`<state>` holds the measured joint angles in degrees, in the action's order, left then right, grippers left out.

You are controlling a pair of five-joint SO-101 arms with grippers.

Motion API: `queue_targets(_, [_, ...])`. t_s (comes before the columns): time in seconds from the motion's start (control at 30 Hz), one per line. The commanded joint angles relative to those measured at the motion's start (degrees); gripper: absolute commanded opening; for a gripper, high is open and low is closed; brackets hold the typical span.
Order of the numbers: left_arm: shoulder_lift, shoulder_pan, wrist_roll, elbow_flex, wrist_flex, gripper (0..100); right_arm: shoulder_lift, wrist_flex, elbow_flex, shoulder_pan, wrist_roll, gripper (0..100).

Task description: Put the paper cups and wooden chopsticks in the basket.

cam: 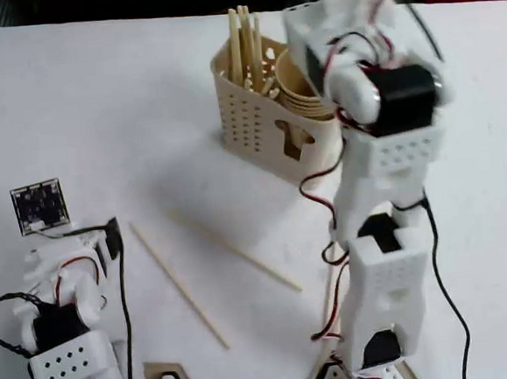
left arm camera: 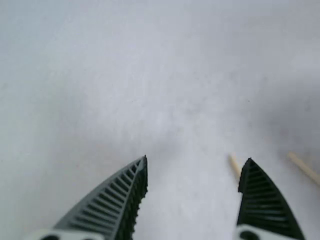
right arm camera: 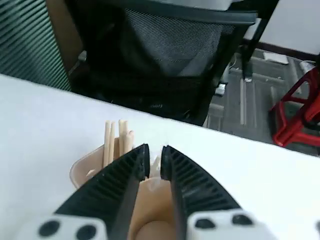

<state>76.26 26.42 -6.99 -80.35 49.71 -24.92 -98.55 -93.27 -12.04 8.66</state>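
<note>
A beige slotted basket (cam: 266, 131) stands at the table's far middle. Several wooden chopsticks (cam: 247, 49) stand upright in it beside stacked paper cups (cam: 303, 93). My right gripper (right arm camera: 155, 148) hangs above the basket (right arm camera: 82, 172), shut except for a narrow slit, with nothing seen between its fingers. At least three chopsticks lie loose on the table: one (cam: 180, 285) near the front left, another (cam: 236, 252) angled toward the middle, more partly hidden by the right arm. My left gripper (left arm camera: 195, 160) is open just above the table, a chopstick tip (left arm camera: 234, 166) beside one finger and another chopstick (left arm camera: 305, 168) off to the side.
A small square marker board (cam: 40, 206) lies beside the left arm (cam: 63, 332). The right arm (cam: 380, 232) stretches from the front edge to the basket, trailing cables. An office chair (right arm camera: 175, 50) and a red frame (right arm camera: 297, 110) stand beyond the far edge.
</note>
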Motion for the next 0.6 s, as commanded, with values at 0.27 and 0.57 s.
queue_targets(0.27, [0.7,0.4,-0.5,0.3,-1.1,29,26.6,-0.3,33.7,1.5,2.5,4.8])
queue_targets(0.57, [0.7,0.4,-0.5,0.3,-1.1,29,53.0,0.0,73.2,2.2,2.5,5.2])
